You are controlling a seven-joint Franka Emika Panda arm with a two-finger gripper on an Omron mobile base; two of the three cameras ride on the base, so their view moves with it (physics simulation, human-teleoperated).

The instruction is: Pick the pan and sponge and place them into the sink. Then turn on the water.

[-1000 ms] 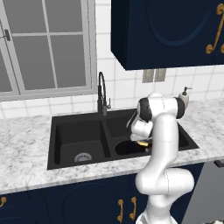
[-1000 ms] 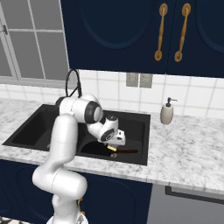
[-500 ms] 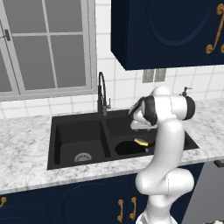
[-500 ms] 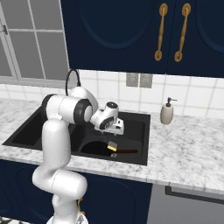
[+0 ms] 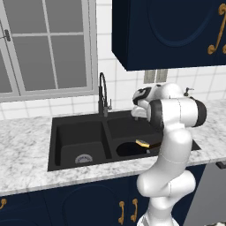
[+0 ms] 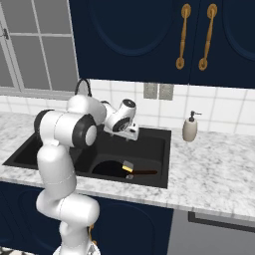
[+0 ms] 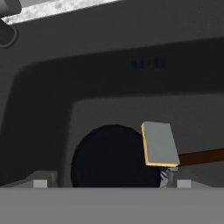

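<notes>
We see the gripper [image 6: 133, 134] open and empty above the sink [image 6: 158, 133], where pan [image 7: 109, 155] and sponge [image 7: 159, 143] lie.

Pan [image 7: 111, 155] and sponge [image 7: 159, 143] crowd one basin — the other lies open.

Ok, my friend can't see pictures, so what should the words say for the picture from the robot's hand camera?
A yellow sponge with a grey top leans on the edge of a round black pan at the bottom of a black sink. The pan's brown handle sticks out to the right. A strip of speckled countertop runs along the top.
</notes>
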